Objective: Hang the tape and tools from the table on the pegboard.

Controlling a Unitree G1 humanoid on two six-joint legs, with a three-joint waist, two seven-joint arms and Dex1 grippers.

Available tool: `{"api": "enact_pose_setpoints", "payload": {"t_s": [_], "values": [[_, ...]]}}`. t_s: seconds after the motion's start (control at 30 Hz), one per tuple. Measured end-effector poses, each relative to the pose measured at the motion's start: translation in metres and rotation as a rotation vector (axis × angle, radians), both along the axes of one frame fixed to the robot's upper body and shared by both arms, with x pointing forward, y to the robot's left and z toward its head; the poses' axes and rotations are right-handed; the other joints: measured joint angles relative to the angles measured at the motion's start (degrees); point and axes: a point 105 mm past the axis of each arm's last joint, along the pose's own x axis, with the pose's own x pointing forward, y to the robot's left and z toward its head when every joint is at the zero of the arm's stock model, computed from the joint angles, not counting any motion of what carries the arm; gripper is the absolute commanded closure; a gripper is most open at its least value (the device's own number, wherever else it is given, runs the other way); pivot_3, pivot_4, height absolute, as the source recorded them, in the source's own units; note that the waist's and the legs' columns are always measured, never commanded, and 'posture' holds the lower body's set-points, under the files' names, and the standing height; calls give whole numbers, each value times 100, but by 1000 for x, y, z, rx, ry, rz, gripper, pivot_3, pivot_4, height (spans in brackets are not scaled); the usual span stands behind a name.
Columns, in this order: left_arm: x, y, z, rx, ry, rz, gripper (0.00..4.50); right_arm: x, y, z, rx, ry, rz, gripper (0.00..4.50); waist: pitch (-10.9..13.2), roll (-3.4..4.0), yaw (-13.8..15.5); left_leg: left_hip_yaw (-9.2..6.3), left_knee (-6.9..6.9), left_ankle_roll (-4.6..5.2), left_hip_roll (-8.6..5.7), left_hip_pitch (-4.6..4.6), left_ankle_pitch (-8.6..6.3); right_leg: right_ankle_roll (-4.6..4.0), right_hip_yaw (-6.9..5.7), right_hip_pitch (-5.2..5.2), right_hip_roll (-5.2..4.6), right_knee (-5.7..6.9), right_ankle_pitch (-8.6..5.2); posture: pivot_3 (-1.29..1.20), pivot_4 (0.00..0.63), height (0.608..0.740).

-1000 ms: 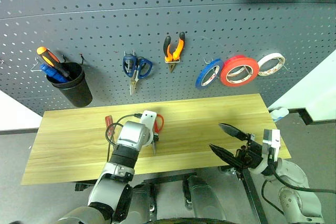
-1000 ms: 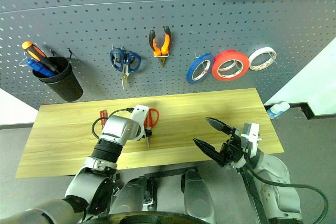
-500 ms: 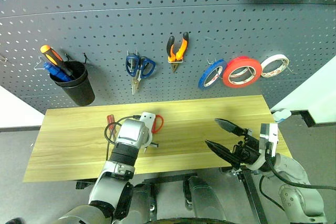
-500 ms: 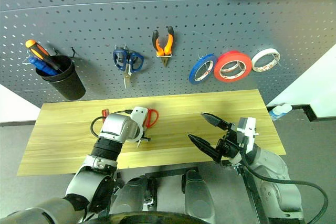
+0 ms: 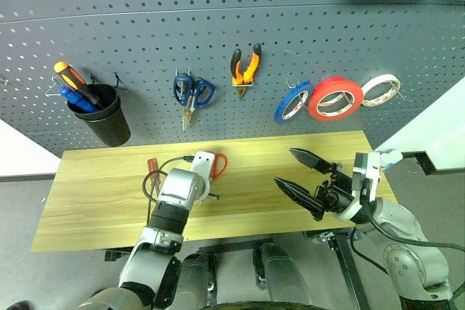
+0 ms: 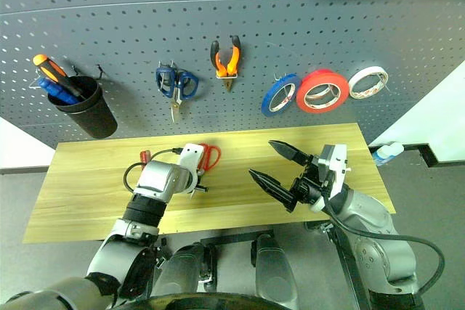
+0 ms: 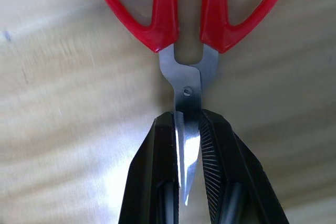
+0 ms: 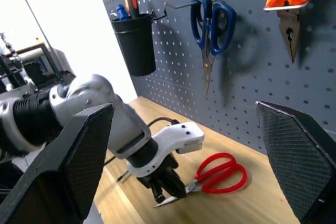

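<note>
L gripper [image 7: 188, 145] pinches the scissors [image 7: 189, 35] by the blades on the table [image 5: 94, 201], handles pointing at the pegboard [image 5: 218, 27]. R gripper [image 5: 294, 172] spread, empty, well to the right.

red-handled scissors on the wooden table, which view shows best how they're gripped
The left wrist view: the red-handled steel scissors fill it, and the left hand is shut on the blades just below the pivot. The right wrist view shows them from the side, flat on the light wooden table. In the eye views the hand covers all but the handles.
</note>
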Motion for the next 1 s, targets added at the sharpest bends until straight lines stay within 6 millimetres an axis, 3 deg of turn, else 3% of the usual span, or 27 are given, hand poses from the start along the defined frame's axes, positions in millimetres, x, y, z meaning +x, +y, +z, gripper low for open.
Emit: {"api": "enact_pose_setpoints", "payload": {"t_s": [0.33, 0.6, 1.0], "values": [[-13, 12, 1, -7, 2, -57, 4231, 3, 7, 7, 3, 2, 7, 0, 0, 0, 2, 0, -18, 1, 0, -19, -1, -24, 0, -31, -9, 0, -9, -156, 185, 736], [-15, 15, 10, 25, -65, -304, 4231, 8, 18, 22, 6, -17, 25, 0, 0, 1, 2, 1, -26, -1, -3, -20, 1, -30, 0, -34, -17, -2, -9, -148, 183, 736], [-15, 34, 29, 130, -380, -539, 4231, 1, 25, 41, 41, 13, 78, 0, -2, 3, -1, 4, -39, -1, -12, -20, 1, -29, -2, -38, -31, -3, -8, -154, 166, 736]]}}
